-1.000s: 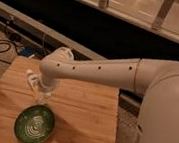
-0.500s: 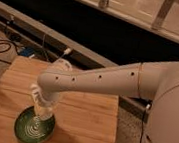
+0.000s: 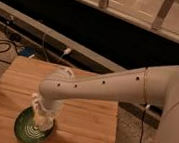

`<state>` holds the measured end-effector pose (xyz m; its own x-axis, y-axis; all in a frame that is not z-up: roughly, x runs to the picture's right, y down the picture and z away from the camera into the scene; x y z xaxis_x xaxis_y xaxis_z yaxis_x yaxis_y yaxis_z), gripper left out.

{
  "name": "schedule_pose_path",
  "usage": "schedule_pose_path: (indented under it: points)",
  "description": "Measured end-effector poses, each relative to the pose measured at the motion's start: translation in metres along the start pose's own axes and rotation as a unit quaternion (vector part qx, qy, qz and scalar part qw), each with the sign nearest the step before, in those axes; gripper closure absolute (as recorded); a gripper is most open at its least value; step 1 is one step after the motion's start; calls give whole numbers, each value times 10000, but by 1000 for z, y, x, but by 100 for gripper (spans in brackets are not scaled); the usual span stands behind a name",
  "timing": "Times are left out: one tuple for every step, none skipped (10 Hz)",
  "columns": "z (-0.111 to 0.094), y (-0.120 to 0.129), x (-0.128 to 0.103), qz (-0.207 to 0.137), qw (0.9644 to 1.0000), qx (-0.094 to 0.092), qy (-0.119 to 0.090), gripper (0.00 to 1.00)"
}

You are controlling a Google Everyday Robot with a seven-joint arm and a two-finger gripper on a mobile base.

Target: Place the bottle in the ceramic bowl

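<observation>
One white arm (image 3: 106,86) reaches down over the wooden desk (image 3: 83,118). Tool (image 3: 41,113) sits low over the ceramic bowl (image 3: 26,130), near the desk's front-left. No bottle visible in the bowl; tool grip state: cannot tell.

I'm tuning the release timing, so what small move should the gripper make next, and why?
Probably stay at this height and keep opening. The gripper hangs directly over the green ceramic bowl on the wooden table, with its pale fingers reaching down over the bowl's middle, so it can open right there.
</observation>
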<state>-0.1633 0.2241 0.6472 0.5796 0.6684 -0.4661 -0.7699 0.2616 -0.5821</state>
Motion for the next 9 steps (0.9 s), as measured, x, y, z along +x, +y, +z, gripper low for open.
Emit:
schedule_pose_path:
  points:
    - [0, 0, 0, 1, 10000, 1, 1, 78]
    - [0, -1, 0, 4, 10000, 1, -1, 69]
    - [0, 0, 0, 2, 10000, 0, 1, 57]
    - [0, 0, 0, 1, 10000, -1, 3, 47]
    - [1, 0, 0, 3, 10000, -4, 7, 36]
    - [1, -1, 0, 5, 10000, -3, 6, 26]
    - [1, -1, 0, 5, 10000, -3, 6, 21]
    - [1, -1, 0, 5, 10000, -3, 5, 20]
    - [1, -1, 0, 6, 10000, -3, 4, 20]
